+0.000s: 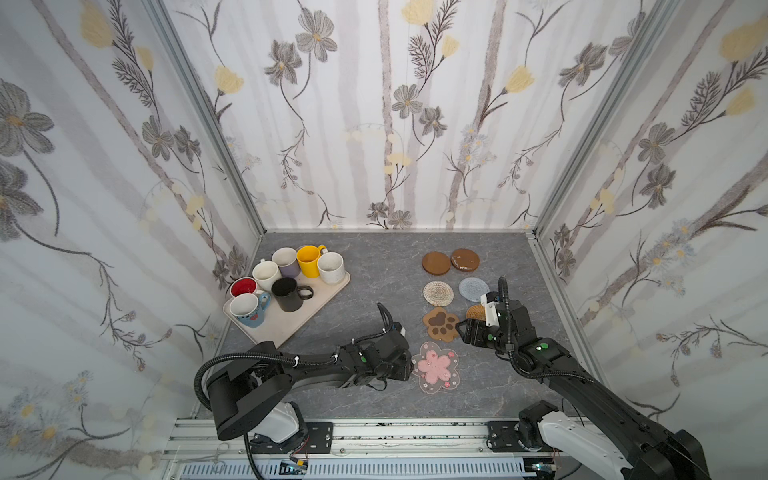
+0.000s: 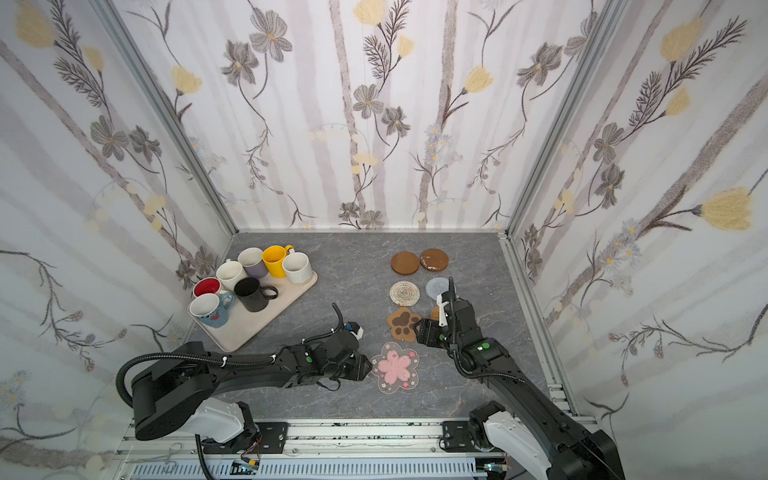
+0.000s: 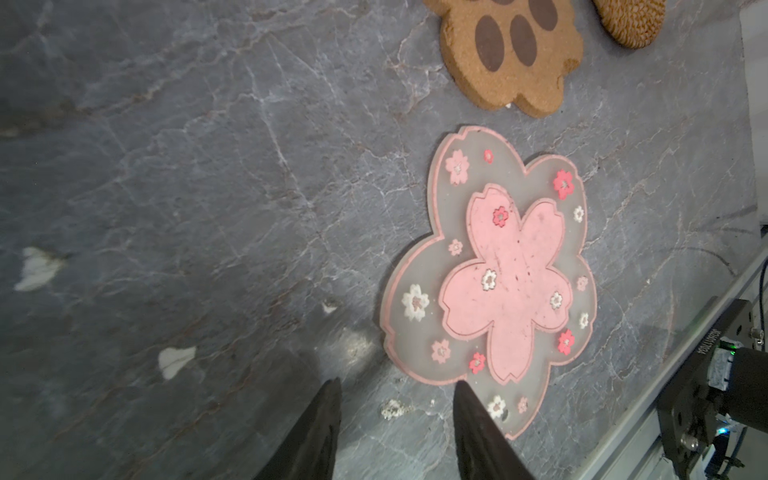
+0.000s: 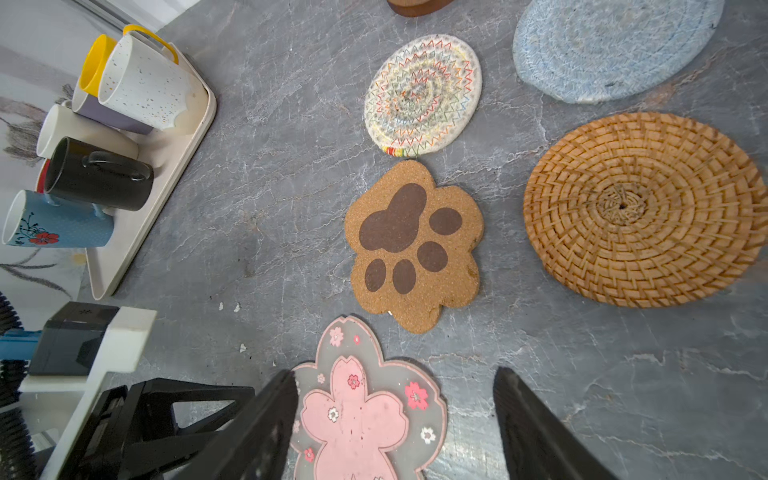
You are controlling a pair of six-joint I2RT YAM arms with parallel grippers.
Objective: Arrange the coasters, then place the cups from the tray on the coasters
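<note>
Coasters [image 1: 436,262] lie in spaced pairs, seemingly ready for cups [image 1: 308,259] on the tray [image 1: 286,322]; left gripper [image 3: 397,384] and right gripper [image 4: 395,372] hover parted (both empty) beside pink-flower coaster [image 1: 435,365].

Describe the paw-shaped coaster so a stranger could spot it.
On the grey marbled table, right of the mug tray, coasters lie in two columns. The paw-shaped coaster sits between the pale woven round and the pink-flower coaster, the only cork-brown one with dark pad prints.
</note>
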